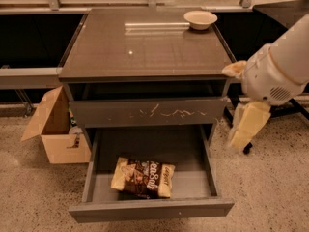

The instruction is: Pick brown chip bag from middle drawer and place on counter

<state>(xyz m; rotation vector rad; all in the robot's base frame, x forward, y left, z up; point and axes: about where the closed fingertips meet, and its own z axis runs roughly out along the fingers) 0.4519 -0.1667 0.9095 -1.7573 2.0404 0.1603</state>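
Note:
The brown chip bag (143, 178) lies flat on the floor of the open middle drawer (193, 180), left of centre and near the drawer's front panel. The counter (145, 47) is the glossy dark top of the cabinet. My gripper (247, 125) hangs in the air beside the cabinet's right side, pointing down. It is level with the scratched drawer front, above and to the right of the bag, and touches nothing. The white arm (277, 71) reaches in from the right edge.
A cream bowl (200, 18) stands at the counter's far right corner. The grey drawer front with pale scratches (149, 112) is shut above the open drawer. An open tan cardboard box (53, 129) sits on the speckled floor, left of the cabinet. A dark chair base is behind the arm.

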